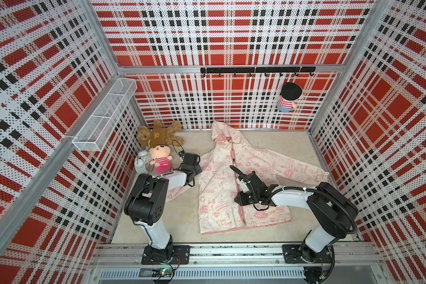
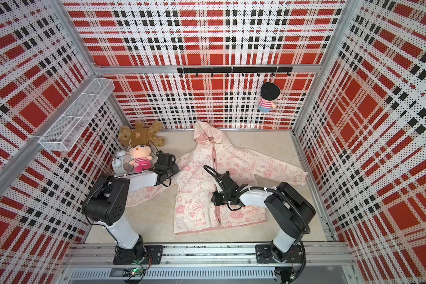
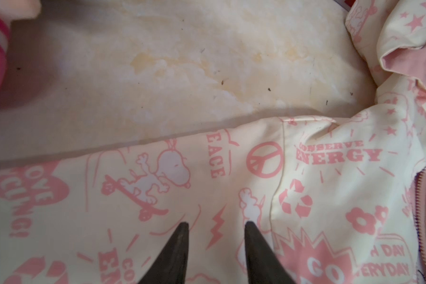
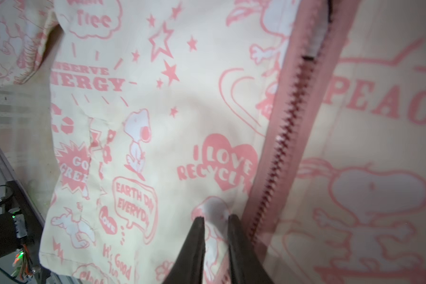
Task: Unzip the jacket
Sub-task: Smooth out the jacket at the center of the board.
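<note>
both arms reach low over the jacket [image 1: 219, 186], left fingers [image 3: 172, 253] parted, right fingers [image 4: 192, 246] narrowly parted.

We see the jacket [image 1: 217, 194] lying flat and front up on the beige tabletop [image 1: 182, 221], hood toward the back wall. Its pink zipper [image 1: 232, 152] runs from neck to hem. The left arm [image 1: 145, 196] reaches over one shoulder, and the right arm [image 1: 293, 196] hangs over the zipper's middle. Plush toys [image 1: 158, 137] crowd the far corner.
</note>
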`<action>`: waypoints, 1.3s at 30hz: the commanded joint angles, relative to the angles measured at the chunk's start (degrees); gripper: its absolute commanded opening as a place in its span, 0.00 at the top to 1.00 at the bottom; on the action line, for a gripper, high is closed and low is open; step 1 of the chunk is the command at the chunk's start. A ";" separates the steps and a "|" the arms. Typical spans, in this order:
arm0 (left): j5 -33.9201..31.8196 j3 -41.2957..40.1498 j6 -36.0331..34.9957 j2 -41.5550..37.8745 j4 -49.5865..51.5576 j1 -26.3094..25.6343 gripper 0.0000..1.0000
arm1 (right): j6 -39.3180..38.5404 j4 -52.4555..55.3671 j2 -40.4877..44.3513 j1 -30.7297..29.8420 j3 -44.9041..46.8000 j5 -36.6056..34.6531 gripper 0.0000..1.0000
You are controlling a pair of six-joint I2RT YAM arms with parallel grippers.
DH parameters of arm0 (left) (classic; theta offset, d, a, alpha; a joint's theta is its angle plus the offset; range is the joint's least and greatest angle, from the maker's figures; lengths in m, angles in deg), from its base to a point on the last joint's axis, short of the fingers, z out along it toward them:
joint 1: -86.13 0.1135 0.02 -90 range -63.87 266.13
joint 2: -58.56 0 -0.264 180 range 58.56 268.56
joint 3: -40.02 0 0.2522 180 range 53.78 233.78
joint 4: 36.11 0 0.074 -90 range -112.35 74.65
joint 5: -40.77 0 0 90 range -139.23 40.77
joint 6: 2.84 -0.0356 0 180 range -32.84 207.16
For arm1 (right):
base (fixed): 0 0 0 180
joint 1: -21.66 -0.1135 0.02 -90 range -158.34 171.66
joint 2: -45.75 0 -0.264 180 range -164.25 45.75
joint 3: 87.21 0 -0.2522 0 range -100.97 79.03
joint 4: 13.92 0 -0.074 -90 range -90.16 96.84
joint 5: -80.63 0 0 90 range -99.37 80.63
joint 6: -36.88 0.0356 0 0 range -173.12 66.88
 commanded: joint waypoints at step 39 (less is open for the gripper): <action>-1.17 0.33 -2.69 -13.27 -6.07 -2.36 0.39 | -14.10 16.39 2.74 21.26 -21.30 -7.81 0.56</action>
